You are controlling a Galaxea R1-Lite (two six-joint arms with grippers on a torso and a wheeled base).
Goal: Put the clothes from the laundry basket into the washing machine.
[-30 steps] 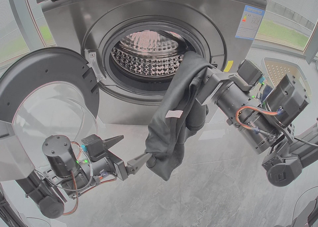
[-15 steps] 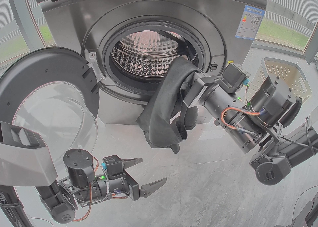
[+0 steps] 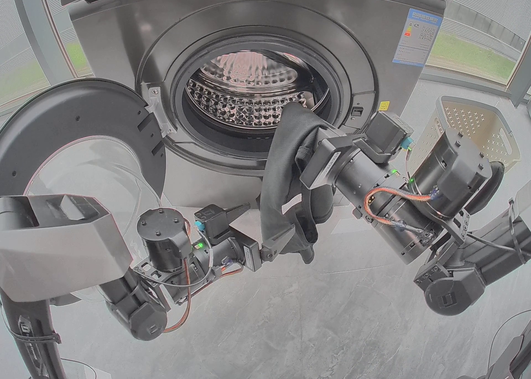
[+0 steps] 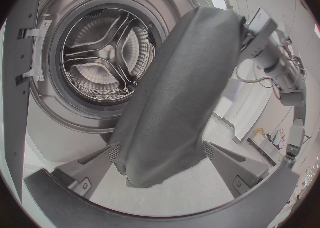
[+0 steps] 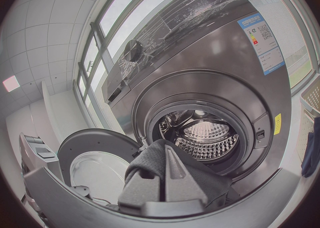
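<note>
Dark grey knit garment (image 3: 287,175) hangs w/ its long axis vertical from the right gripper (image 5: 163,175), which is clamped tight on the top fold, just outside the lower right rim of the round steel drum opening (image 3: 243,92) of the grey front-loading washing machine (image 3: 343,37). So the drum lies up & beyond the cloth's top, while most of the fabric dangles below the rim, in front of the machine. Left gripper (image 4: 160,146) is nearer the free lower end: jaws wide apart, nothing held, hem btwn them; can't tell if the pads touch it. Likely next: left closes on the hem & lifts it toward the opening while right feeds in. Beige perforated plastic laundry basket (image 3: 481,120) stands well apart, on the robot's right.
</note>
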